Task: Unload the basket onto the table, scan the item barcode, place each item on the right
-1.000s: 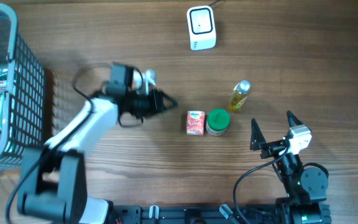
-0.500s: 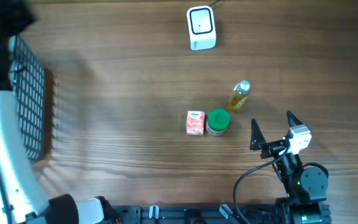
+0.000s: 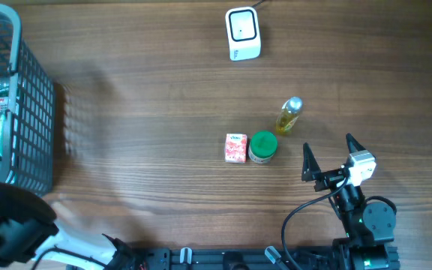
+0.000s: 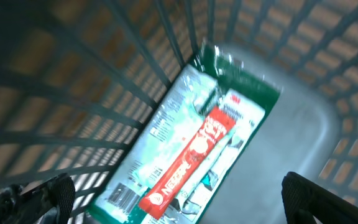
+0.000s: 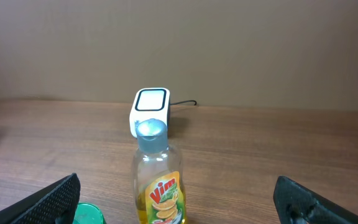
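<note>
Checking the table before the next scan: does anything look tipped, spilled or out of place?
Nothing stands out. The yellow bottle stands upright, the pink carton and green-lidded jar sit side by side, the scanner sits behind them, and the packets lie inside the basket. No spills show.

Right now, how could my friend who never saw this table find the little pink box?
Start at the white scanner at the far edge of the wooden table and come toward the near side to three things in the middle. The pink box is the left one, right beside the green-lidded jar. It is the only boxy pink thing; the bottle is yellow.
</note>
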You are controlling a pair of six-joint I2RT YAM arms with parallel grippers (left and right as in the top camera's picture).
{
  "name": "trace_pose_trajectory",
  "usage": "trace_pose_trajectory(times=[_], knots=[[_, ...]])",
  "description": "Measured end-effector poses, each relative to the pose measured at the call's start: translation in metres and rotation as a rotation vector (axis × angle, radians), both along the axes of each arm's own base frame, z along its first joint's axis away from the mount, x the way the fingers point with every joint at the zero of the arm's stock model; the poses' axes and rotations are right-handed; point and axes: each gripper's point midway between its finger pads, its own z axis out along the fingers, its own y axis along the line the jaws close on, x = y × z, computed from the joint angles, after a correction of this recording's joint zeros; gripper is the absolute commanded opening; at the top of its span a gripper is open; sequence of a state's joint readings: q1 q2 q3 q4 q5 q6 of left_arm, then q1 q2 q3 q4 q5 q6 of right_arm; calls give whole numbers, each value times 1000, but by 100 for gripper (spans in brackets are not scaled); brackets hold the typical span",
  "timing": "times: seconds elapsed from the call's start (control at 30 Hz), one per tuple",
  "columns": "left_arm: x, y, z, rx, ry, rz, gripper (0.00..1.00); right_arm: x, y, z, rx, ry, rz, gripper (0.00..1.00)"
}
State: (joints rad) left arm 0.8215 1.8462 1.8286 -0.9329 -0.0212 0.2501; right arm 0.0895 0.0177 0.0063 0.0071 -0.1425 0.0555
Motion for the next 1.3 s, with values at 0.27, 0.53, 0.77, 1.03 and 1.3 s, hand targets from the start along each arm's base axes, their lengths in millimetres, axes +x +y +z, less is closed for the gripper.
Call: trace_pose_trajectory(times=[0.27, 0.53, 0.77, 1.03, 1.3], knots=[[-2, 16, -90, -147, 123, -103, 100, 0, 0, 0, 0, 0, 0, 100], [4, 15, -139, -185, 200, -257, 100, 0, 0, 0, 0, 0, 0, 100], [3, 11, -167, -201, 254, -362, 96, 0, 0, 0, 0, 0, 0, 100], [5, 0, -169, -242, 239, -406, 86, 0, 0, 0, 0, 0, 0, 100], [10, -12, -170, -256, 249, -431, 89, 0, 0, 0, 0, 0, 0, 100]])
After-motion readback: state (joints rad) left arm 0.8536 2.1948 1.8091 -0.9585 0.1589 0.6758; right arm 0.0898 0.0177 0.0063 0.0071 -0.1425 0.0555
